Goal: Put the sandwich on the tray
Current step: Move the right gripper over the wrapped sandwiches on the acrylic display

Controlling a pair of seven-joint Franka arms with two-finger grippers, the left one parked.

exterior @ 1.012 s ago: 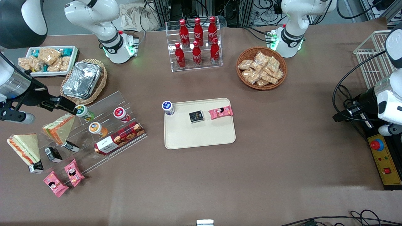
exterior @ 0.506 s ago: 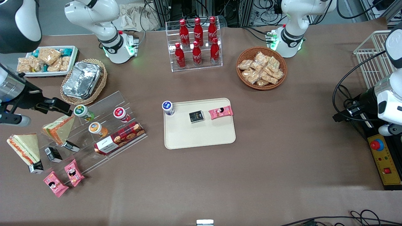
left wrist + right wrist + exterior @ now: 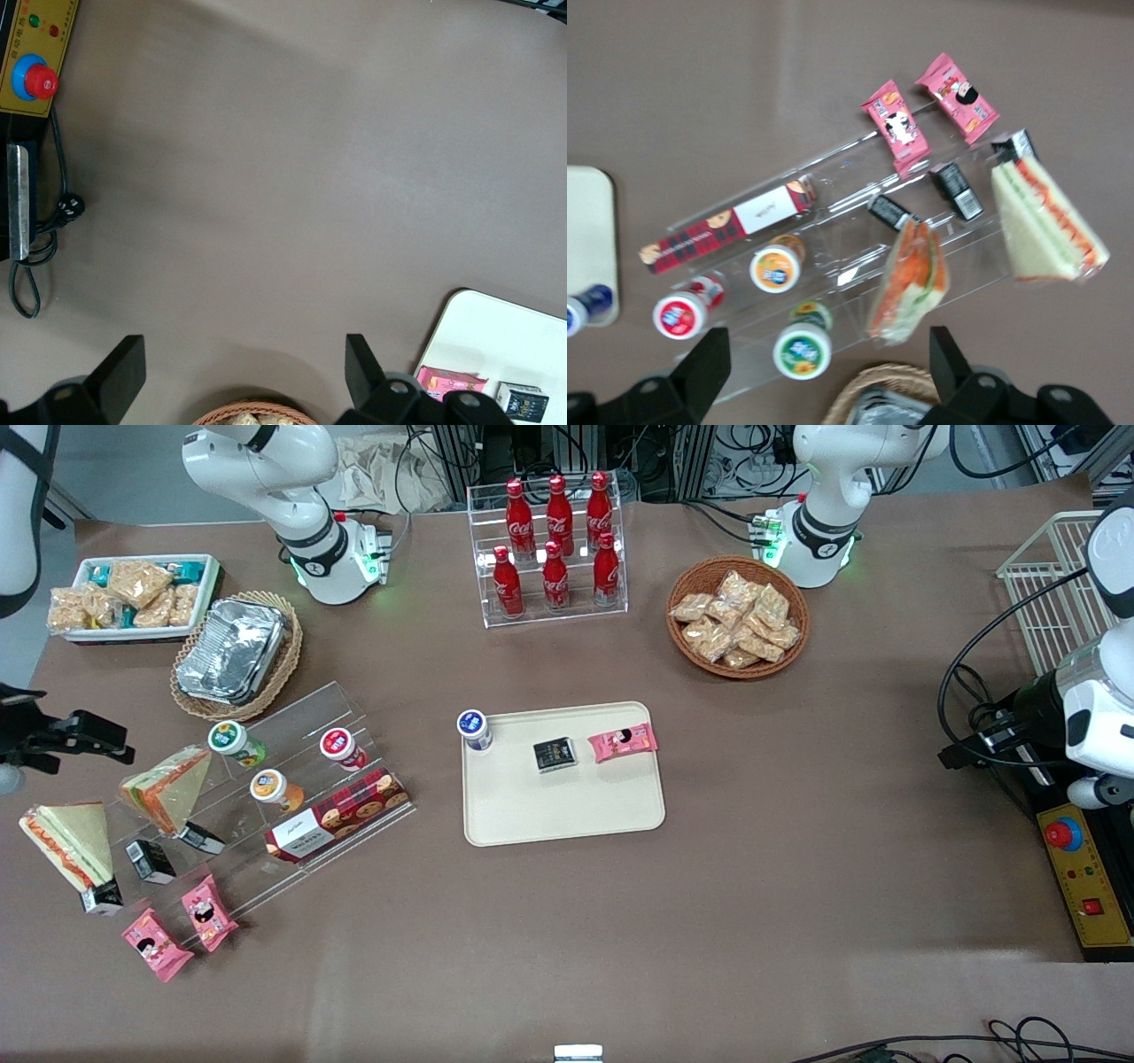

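Tool (image 3: 97, 737) hung open and empty, arm mostly cut off at frame edge. Sandwich (image 3: 69, 841) lay on bench (image 3: 797, 903) just below tool, well apart from tray (image 3: 567, 806); its label unreadable.

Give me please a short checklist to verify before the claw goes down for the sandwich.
1. Claw open: ok, fingers spread wide.
2. Claw empty: ok.
3. Claw above the sandwich: not ok; it hovers farther from the front camera.
4. Right target chosen: cannot tell; the other wedge with broad orange layers leans close beside.
5. Sandwich top free: ok.
6. Tray has bare room: ok, nearer the front camera than its three items.
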